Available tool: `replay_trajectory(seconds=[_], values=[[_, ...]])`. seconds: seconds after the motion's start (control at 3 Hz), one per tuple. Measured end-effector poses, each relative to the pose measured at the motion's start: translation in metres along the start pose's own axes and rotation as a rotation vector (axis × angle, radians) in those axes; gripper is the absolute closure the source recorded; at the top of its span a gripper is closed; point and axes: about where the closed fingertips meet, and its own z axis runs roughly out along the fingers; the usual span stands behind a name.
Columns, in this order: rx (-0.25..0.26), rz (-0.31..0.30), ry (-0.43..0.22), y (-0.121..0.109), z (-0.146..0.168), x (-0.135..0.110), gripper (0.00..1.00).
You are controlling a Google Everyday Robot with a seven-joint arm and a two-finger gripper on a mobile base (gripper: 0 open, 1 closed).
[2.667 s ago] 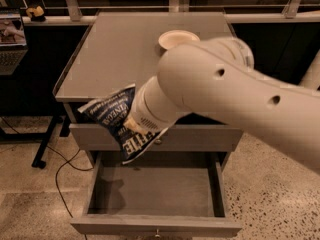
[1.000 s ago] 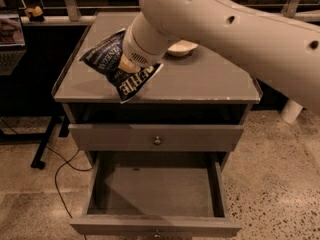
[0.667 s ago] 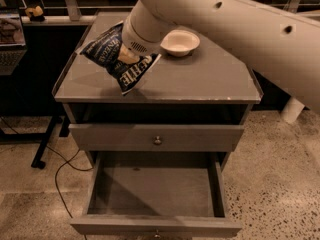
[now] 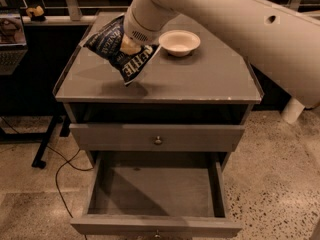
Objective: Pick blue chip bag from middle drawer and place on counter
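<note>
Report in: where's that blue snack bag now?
Hand above flat grey counter, starting to let go of crinkly dark-blue foil chip bag. Bag not yet released, tip near surface. Round white bowl just beside.

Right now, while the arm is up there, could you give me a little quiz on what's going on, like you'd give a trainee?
1. True or false: the middle drawer is shut.
2. The gripper, up left of the white bowl, is starting to let go of: A a mug, B the blue chip bag, C nothing?
3. Fill in: the white bowl rests on the ____.
Key: 1 true. 2 B. 3 counter.
</note>
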Motion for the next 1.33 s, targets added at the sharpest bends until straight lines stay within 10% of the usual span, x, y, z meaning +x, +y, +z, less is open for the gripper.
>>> replay_trajectory(seconds=[1.33], values=[[0.0, 0.0, 0.0, 0.0001, 0.0, -0.0001, 0.0]])
